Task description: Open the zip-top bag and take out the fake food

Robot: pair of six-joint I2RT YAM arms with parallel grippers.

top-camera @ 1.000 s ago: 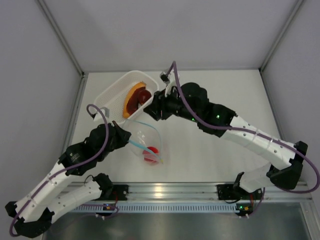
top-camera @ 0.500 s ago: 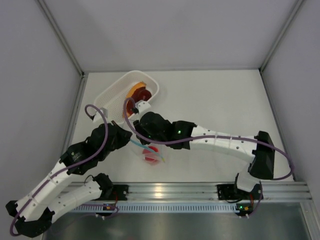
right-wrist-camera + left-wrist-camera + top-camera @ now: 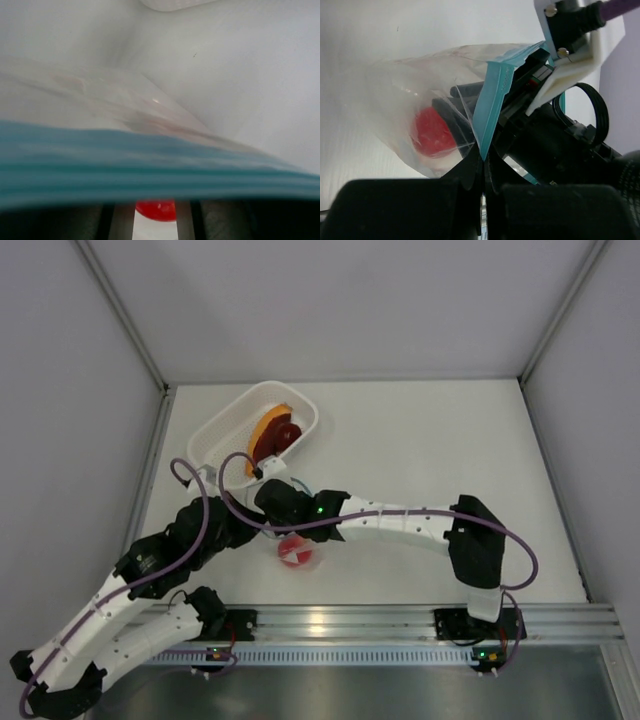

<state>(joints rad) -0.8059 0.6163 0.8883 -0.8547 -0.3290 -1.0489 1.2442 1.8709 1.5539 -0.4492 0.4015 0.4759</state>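
Note:
My left gripper (image 3: 484, 161) is shut on the light blue zip strip (image 3: 492, 100) of the clear zip-top bag (image 3: 405, 85) and holds its mouth up. The red tomato ball (image 3: 432, 132) lies inside the bag. My right gripper (image 3: 156, 220) is open and reaches into the bag's mouth, with its dark fingers (image 3: 462, 92) inside and the ball (image 3: 156, 209) just ahead between them. The blurred zip strip (image 3: 150, 165) crosses the right wrist view. From above, the bag (image 3: 310, 540) and the ball (image 3: 296, 552) sit near the table's front. The orange crescent (image 3: 266, 427), a brown-red curved piece and a dark red ball lie in the basket.
The white perforated basket (image 3: 225, 435) stands at the back left, close to the left wall. The right arm (image 3: 400, 525) stretches across the table's front middle. An aluminium rail (image 3: 330, 620) runs along the near edge.
My right arm has swung from the basket down to the bag, and its fingers have gone into the bag's mouth. The left gripper has kept hold of the zip strip.

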